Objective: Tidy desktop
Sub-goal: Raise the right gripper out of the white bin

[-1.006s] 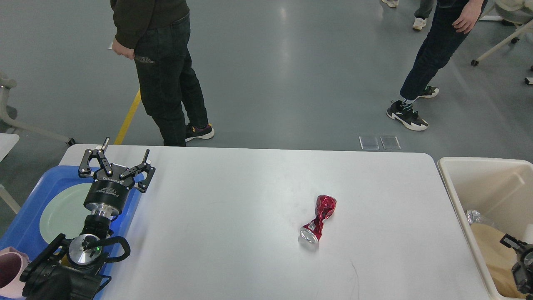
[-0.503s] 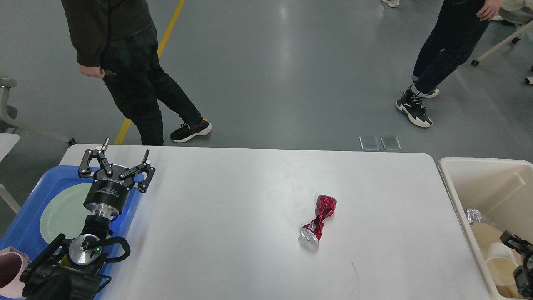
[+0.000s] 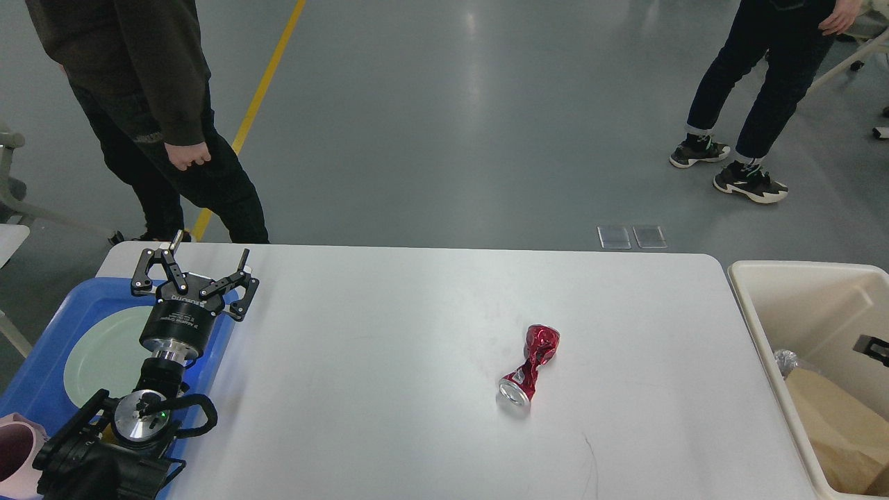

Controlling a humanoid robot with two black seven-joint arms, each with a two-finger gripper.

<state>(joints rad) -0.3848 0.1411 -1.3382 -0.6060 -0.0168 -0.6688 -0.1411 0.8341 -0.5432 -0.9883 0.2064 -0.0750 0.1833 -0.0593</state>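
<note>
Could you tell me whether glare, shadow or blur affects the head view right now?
Head view: sharp overall; soft overhead glare streaks the grey floor; the desktop is evenly lit, the crushed red can casting only a faint shadow; slight wide-angle bowing along the table's far edge.

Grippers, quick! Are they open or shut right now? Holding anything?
Left gripper: jaws open, holding nothing, above the blue tray's edge.
Right gripper: only a dark bit shows over the bin; cannot tell.
</note>
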